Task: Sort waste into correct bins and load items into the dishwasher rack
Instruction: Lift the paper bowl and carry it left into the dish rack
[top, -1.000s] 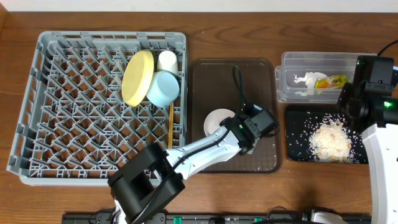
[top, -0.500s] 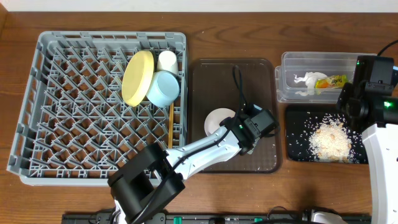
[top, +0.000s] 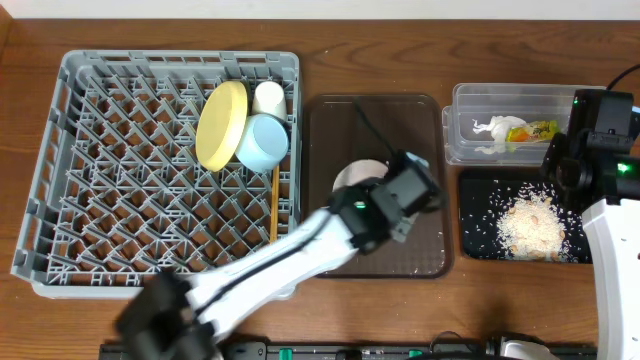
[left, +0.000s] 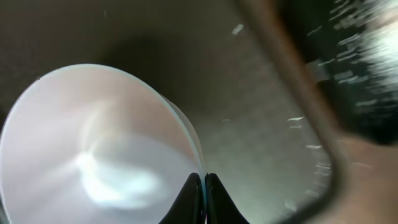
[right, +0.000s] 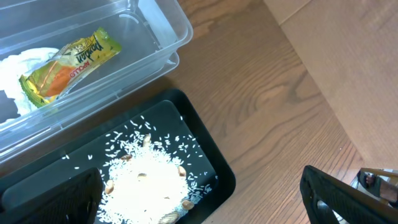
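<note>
Rack (top: 100, 150) (plate (top: 222, 125), blue bowl (top: 263, 143) inside) beside brown tray (top: 340, 120).

1. Dishwasher rack (top: 120, 200): the left and middle pegs lie open; yellow plate (top: 221, 124), blue bowl (top: 263, 142) and white cup (top: 268, 97) crowd the far right corner.
2. Left arm (top: 290, 250) crosses the rack's near right corner onto the brown tray (top: 420, 120), over the white bowl (top: 352, 175).
3. Right arm (top: 612, 250) stands at the black tray's (top: 476, 236) right edge.

Dark lettering ran across the green end of the yellow-orange snack wrapper (right: 69, 62), which lay in the clear plastic tub (right: 163, 28) at the far right. The words were too small and blurred to read.
</note>
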